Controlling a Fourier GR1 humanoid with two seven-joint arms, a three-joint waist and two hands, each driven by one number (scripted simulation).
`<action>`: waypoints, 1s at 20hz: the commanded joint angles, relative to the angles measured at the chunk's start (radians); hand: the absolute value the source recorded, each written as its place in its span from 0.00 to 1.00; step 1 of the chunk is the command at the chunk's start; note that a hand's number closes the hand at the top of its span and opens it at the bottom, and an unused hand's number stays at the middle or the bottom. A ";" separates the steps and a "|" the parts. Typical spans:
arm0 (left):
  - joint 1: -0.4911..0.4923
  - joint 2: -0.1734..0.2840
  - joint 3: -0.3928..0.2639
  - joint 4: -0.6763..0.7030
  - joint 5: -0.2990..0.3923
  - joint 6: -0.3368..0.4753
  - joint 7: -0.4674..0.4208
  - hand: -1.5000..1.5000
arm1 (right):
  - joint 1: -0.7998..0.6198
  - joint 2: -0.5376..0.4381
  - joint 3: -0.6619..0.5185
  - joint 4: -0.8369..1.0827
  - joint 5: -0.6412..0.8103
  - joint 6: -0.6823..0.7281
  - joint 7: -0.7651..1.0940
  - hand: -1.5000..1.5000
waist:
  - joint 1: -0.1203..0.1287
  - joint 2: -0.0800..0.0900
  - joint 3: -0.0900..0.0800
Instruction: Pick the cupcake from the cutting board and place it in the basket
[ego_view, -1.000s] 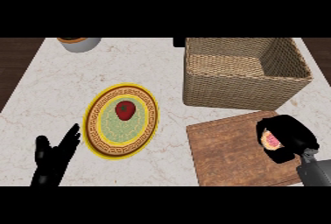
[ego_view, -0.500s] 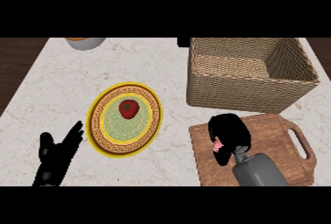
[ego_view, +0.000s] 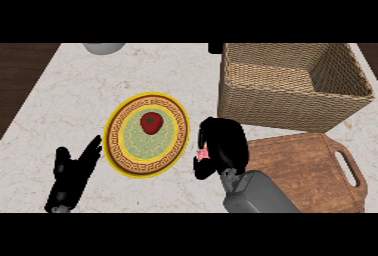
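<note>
Cupcake (ego_view: 201, 154) shows only as a small pink patch on the left side of my right hand (ego_view: 221, 145), whose black fingers (ego_view: 215, 131) curl round it and hide most of it. I see that hand over the marble counter (ego_view: 66, 95), just off the left edge of the wooden cutting board (ego_view: 303, 165), so the cupcake sits off the board and outside the basket. The wicker basket (ego_view: 295, 102) stands beyond my right fingertips, up and to the right of them, close by but not touching. Its near wall faces the fingers, and I can see the woven floor inside. The board's handle slot (ego_view: 349, 172) lies well to the right of the hand.

Just left of my curled fingers sits a yellow plate (ego_view: 122, 145) with a Greek key border and a green centre, and a tomato (ego_view: 151, 122) rests on it. The plate's right rim is just beside the right hand.

My left hand (ego_view: 70, 175) shows at the lower left, fingers straight and relaxed, pointing up, with one fingertip (ego_view: 96, 141) near the plate's left rim. It holds nothing.

Far beyond the left fingers, a grey bowl (ego_view: 103, 47) is cut off by the top edge of my view. I can read no writing, brand or label on anything.
</note>
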 joint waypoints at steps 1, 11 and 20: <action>0.015 -0.005 -0.011 0.022 -0.001 -0.008 0.007 0.50 | -0.065 0.012 -0.014 -0.151 -0.129 -0.261 0.105 1.00 | 0.005 -0.002 -0.003; 0.030 0.010 0.024 0.039 0.008 -0.010 0.018 0.50 | -0.548 0.012 -0.109 -0.099 -0.018 -0.340 0.466 1.00 | -0.034 -0.005 -0.010; 0.077 0.019 0.036 -0.010 0.008 -0.017 0.002 0.50 | -0.762 -0.017 -0.405 0.037 -0.019 -0.215 0.431 1.00 | -0.048 -0.003 -0.008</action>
